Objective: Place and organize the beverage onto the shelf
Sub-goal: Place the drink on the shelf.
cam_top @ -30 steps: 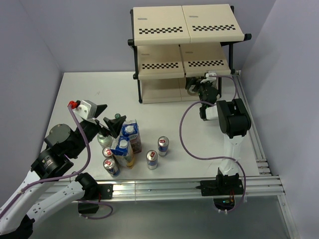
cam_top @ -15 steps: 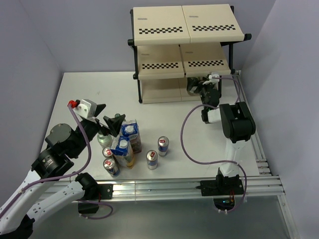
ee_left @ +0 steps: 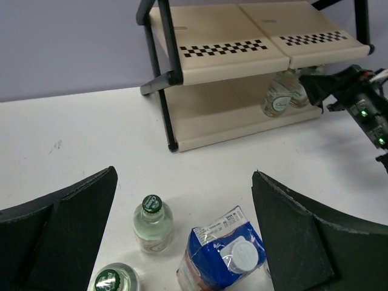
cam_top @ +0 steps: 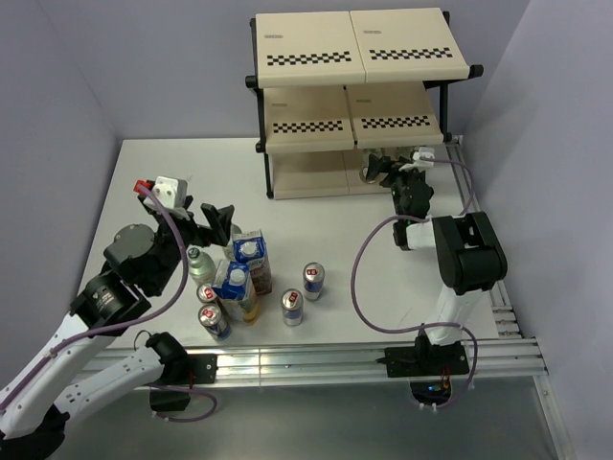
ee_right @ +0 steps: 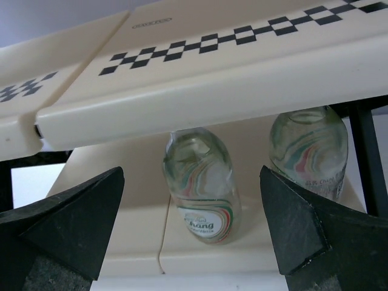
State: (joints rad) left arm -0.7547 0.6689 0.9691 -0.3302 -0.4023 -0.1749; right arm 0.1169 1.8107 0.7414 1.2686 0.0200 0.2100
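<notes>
On the lowest board of the cream-and-black three-tier shelf [cam_top: 311, 57], at its right end: two clear plastic bottles [ee_right: 201, 182], upright, side by side. Just before them, right gripper [cam_top: 388, 171], spread wide, empty. Toward the white table's [cam_top: 163, 163] near-left corner, left gripper [ee_left: 183, 182], equally wide, above green-capped clear bottles [ee_left: 151, 221], white-capped juice cartons [cam_top: 251, 251], slim blue-and-silver cans [cam_top: 313, 280].

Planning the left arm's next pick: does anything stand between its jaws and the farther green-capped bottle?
Nothing visible does. The left gripper, jaws open, points nearly level, well above the bottle. A blue-topped carton stands close to its right and a second bottle just nearer, so a finger might brush them.
</notes>
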